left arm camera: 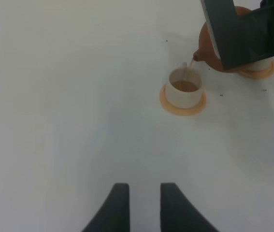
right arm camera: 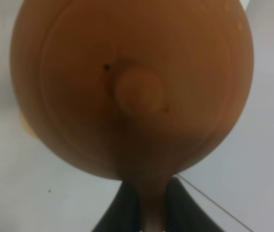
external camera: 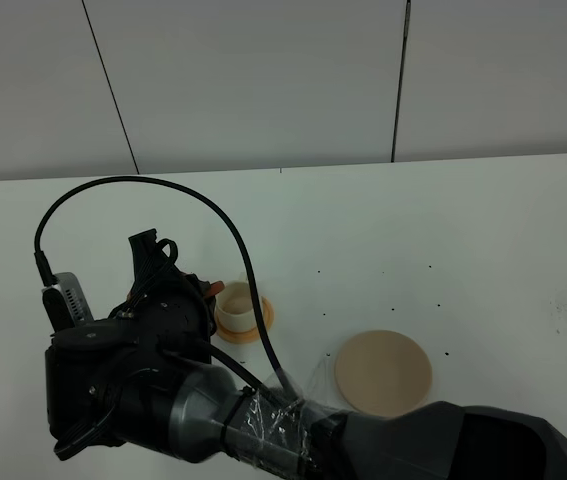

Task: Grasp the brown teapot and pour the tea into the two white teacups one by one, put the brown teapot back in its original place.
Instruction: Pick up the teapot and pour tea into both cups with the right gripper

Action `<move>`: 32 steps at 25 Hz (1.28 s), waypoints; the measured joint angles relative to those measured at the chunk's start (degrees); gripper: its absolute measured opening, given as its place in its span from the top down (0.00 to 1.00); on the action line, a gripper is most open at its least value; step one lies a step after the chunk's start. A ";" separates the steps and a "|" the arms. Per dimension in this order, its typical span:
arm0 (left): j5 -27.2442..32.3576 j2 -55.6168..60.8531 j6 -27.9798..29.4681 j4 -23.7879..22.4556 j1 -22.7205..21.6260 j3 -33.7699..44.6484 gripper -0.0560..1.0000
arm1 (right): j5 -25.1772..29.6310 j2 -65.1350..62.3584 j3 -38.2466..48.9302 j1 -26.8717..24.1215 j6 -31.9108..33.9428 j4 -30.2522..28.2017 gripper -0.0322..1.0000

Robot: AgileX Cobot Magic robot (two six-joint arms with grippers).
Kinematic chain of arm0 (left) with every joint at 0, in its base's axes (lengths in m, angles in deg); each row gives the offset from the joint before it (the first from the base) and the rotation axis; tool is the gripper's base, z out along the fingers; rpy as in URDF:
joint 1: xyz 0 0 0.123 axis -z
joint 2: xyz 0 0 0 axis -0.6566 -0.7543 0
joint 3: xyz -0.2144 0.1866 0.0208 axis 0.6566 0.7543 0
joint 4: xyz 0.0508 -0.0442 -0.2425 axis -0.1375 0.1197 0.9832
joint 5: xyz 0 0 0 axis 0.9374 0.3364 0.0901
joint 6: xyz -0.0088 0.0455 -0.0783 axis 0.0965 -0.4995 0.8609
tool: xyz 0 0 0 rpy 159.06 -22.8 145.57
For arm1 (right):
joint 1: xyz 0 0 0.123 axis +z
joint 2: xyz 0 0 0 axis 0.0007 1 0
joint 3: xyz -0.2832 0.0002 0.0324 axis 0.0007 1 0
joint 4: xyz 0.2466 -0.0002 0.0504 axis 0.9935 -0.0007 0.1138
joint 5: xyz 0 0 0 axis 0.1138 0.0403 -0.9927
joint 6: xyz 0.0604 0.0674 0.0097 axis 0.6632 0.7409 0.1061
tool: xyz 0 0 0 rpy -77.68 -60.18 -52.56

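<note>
1. Tabletop [external camera: 483, 230]: white, and its far edge meets a grey panelled wall [external camera: 263, 80]. We see open surface stretching to the right and beyond the cups.
2. Pale beige mat [external camera: 383, 372]: lies uncovered near the front, well apart from the cups.
3. Brown teapot [left arm camera: 209, 46]: tilted, with its spout over the nearer white teacup [left arm camera: 184, 88]. A thin stream falls into brown tea, and the cup sits on an orange coaster [left arm camera: 182, 106].
4. Second white teacup [external camera: 235, 305]: sits on its own coaster, just beside the teapot.
5. Right pincer [right arm camera: 150, 193]: clenched on the teapot's handle. The right arm [external camera: 443, 440] reaches from front right across to the left.
6. Left pincer [left arm camera: 144, 208]: released, fingers apart, high over open tabletop and well apart from the cups.
</note>
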 joint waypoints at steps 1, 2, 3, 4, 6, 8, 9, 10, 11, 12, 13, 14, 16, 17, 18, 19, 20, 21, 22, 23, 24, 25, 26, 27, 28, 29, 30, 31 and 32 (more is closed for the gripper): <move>0.00 0.00 0.00 0.00 0.00 0.00 0.73 | 0.00 0.00 0.00 0.00 0.00 0.00 0.88; 0.00 0.00 0.07 0.00 0.00 0.00 0.73 | 0.00 0.00 0.00 0.00 0.00 0.00 0.88; 0.00 0.00 0.07 0.00 0.00 0.00 0.73 | 0.00 0.00 0.00 0.00 0.00 0.00 0.88; 0.00 0.00 0.07 0.00 0.00 0.00 0.73 | 0.00 0.00 0.00 0.00 0.00 0.00 0.88; 0.00 0.00 0.01 0.00 0.00 0.00 0.73 | 0.00 0.00 0.00 0.00 0.00 0.00 0.88; 0.00 0.00 0.01 0.00 0.00 0.00 0.73 | 0.00 0.00 0.00 0.00 0.00 0.00 0.88; 0.00 0.00 0.01 0.00 0.00 0.00 0.73 | 0.00 0.00 0.00 0.00 0.00 0.00 0.88; 0.00 0.00 -0.04 0.00 0.00 0.00 0.73 | 0.00 0.00 0.00 0.05 0.00 0.00 0.88; 0.00 0.00 -0.04 0.00 0.00 0.00 0.73 | 0.00 0.00 0.00 0.05 0.00 0.00 0.88; 0.00 0.00 -0.04 0.00 0.00 0.00 0.73 | 0.00 0.00 0.00 0.05 0.00 0.00 0.88; 0.00 0.00 -0.04 0.00 0.00 0.00 0.73 | 0.00 0.00 0.00 0.05 0.00 0.00 0.88; 0.00 0.00 -0.04 0.00 0.00 0.00 0.73 | 0.00 0.00 0.00 0.05 -0.08 0.00 0.88; 0.00 0.00 -0.04 0.00 0.00 0.00 0.73 | 0.00 0.00 0.00 0.05 -0.39 0.13 0.88; 0.00 0.00 -0.04 0.00 0.00 0.00 0.73 | 0.00 0.00 0.00 0.05 -0.58 0.29 0.88; 0.00 0.00 -0.04 0.00 0.00 0.00 0.73 | 0.00 0.00 0.00 0.05 -0.57 0.36 0.88; 0.00 0.00 -0.04 0.00 0.00 0.00 0.73 | 0.00 0.12 0.00 0.05 -0.59 0.36 0.88; 0.00 0.00 -0.04 0.00 0.00 0.00 0.73 | 0.00 0.24 0.00 0.05 -0.59 0.42 0.88; 0.00 0.00 -0.04 0.00 0.00 0.00 0.73 | 0.00 0.40 0.00 0.05 -0.59 0.43 0.88; 0.00 0.00 -0.04 0.00 0.00 0.00 0.73 | 0.00 0.58 0.00 0.05 -0.63 0.51 0.88; 0.00 0.00 -0.04 0.00 0.00 0.00 0.73 | 0.00 0.79 0.00 0.05 -0.63 0.81 0.88; 0.00 0.00 -0.04 0.00 0.00 0.00 0.73 | 0.00 0.92 0.00 0.05 -0.63 0.86 0.88; 0.00 0.00 -0.04 0.00 0.00 0.00 0.73 | 0.00 0.98 0.00 0.05 -0.63 0.91 0.88; 0.00 0.00 -0.04 0.00 0.00 0.00 0.73 | 0.00 1.05 0.00 0.05 -0.63 0.92 0.88; 0.00 0.00 -0.04 0.00 0.00 0.00 0.73 | 0.00 1.09 0.00 0.05 -0.71 0.97 0.88; 0.00 0.00 -0.04 0.00 0.00 0.00 0.73 | 0.00 1.09 0.00 0.05 -0.87 0.97 0.88; 0.00 0.00 -0.04 0.00 0.00 0.00 0.73 | 0.00 1.09 0.00 0.05 -0.87 0.97 0.88; 0.00 0.00 -0.04 0.00 0.00 0.00 0.73 | 0.00 1.09 0.00 0.05 -0.87 0.97 0.88; 0.00 0.00 -0.04 0.00 0.00 0.00 0.73 | 0.00 1.09 0.00 0.05 -0.87 0.97 0.88; 0.00 0.00 -0.04 0.00 0.00 0.00 0.73 | 0.00 1.09 0.00 0.05 -1.07 0.97 0.88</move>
